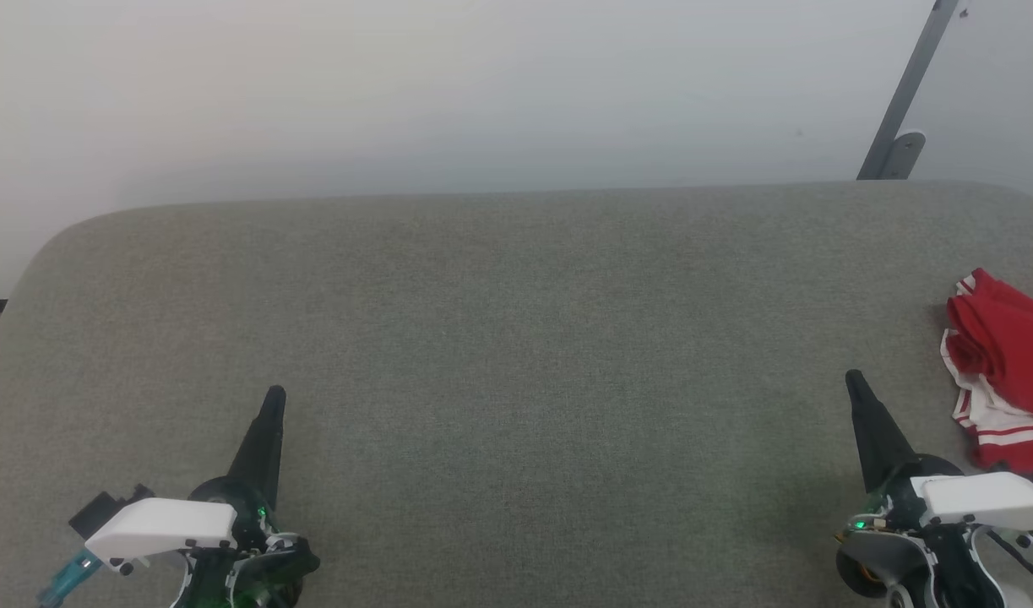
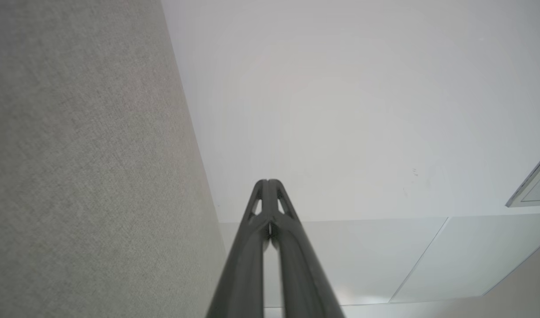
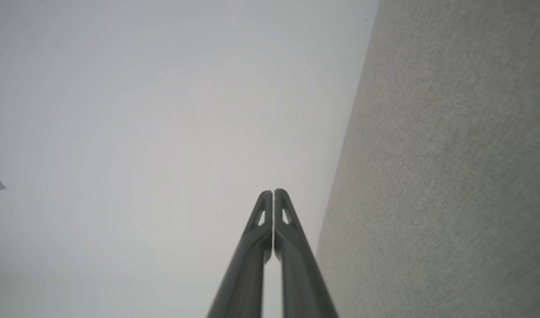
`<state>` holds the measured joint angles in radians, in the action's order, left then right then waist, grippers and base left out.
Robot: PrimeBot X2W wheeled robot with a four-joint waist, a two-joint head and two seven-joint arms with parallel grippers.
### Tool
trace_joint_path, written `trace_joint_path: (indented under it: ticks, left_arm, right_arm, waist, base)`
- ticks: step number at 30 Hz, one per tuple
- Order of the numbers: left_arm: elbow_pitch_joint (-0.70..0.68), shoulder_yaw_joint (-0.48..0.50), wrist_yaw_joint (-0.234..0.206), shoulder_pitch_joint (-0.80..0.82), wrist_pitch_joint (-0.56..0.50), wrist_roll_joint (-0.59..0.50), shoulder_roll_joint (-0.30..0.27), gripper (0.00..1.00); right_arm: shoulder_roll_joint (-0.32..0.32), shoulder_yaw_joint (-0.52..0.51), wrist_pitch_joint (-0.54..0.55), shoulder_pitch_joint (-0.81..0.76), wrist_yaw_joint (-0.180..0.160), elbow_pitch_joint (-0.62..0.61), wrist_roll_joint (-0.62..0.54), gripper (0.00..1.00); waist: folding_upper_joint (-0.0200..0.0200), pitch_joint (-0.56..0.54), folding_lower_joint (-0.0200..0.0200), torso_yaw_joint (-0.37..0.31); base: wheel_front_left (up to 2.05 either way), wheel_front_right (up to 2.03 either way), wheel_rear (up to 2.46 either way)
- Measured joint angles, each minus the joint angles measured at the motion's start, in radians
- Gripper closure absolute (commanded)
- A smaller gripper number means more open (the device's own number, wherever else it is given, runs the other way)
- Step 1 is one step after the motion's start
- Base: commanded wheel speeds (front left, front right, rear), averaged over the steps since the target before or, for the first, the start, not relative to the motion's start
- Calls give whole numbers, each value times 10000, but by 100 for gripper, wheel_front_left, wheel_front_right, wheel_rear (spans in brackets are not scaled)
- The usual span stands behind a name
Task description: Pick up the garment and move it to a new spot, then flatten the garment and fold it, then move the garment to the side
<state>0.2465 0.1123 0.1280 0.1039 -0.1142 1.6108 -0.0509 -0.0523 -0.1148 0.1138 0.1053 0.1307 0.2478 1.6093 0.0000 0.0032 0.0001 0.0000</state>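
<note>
Red garment (image 1: 1002, 371) seen bunched at the right edge of the grey cloth-covered surface (image 1: 516, 338); both grippers held over its near part, jaws together.

Head view: garment is crumpled in a heap, white striped trim shown along its left and lower side, partly cut off by the pic's right edge. Right gripper (image 1: 854, 377) is placed just left of it, fingers clear of the cloth, tips pressed together, as confirmed in the right wrist view. Left gripper (image 1: 275, 395) is set at lower left, well apart from the garment, jaws likewise closed tip to tip per the left wrist view. Pale wall (image 1: 398, 84) is seen beyond the far edge, w/ a grey metal strut (image 1: 905, 110) at upper right.
</note>
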Motion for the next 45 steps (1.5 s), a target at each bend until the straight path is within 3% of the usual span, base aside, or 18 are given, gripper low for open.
trace_joint_path:
  ticks: [45]
  left_arm:
    - [0, 2, 0, 1, 0, 2, 4, 100]
  right_arm:
    - [4, 2, 8, 12, 0, -8, 15, 100]
  waist:
    - [0, -1, 0, 0]
  base:
    - [0, 0, 0]
